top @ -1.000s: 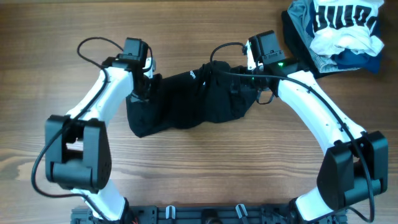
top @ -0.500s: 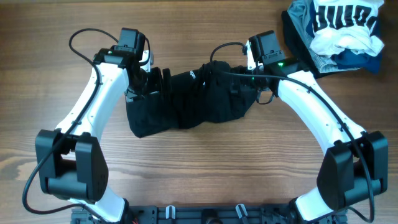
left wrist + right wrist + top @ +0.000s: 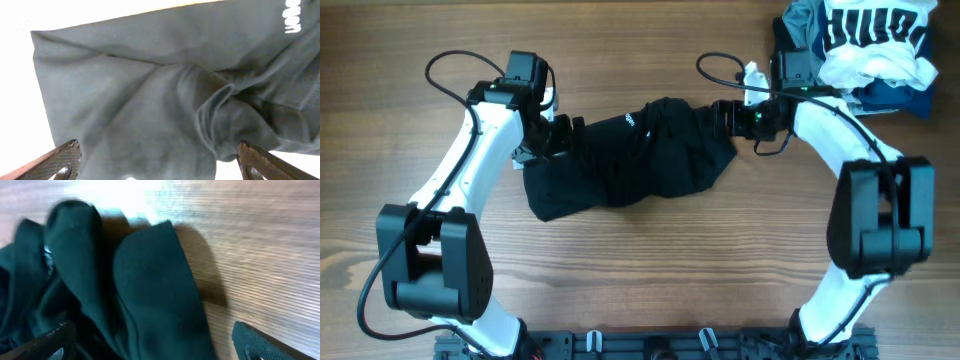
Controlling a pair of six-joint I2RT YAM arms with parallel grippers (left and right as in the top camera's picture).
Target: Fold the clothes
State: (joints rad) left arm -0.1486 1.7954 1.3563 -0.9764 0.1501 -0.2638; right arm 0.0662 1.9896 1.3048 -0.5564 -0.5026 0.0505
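The clothes [image 3: 630, 160], a black garment, lie bunched in a wide crumpled band on the wooden table [image 3: 650, 280]. A tiny white logo [image 3: 630, 120] shows near its top edge. My left gripper [image 3: 565, 135] stands open at the garment's upper left end, and the black cloth [image 3: 150, 85] with its white logo [image 3: 292, 15] fills the left wrist view between the spread fingertips [image 3: 62, 159]. My right gripper [image 3: 725, 112] is open at the garment's upper right end. The folds [image 3: 150, 295] lie between its wide fingers [image 3: 260, 342], which grip nothing.
A pile of other clothes [image 3: 865, 45] sits at the back right corner: a white-and-navy lettered garment over grey and dark blue ones, right beside my right wrist. Black cables [image 3: 455, 70] loop off both arms. The arm bases stand at the front edge [image 3: 650, 345].
My left gripper opened and let go of the cloth's left end. My right arm swung toward the back right, so its gripper now points left at the garment's right end.
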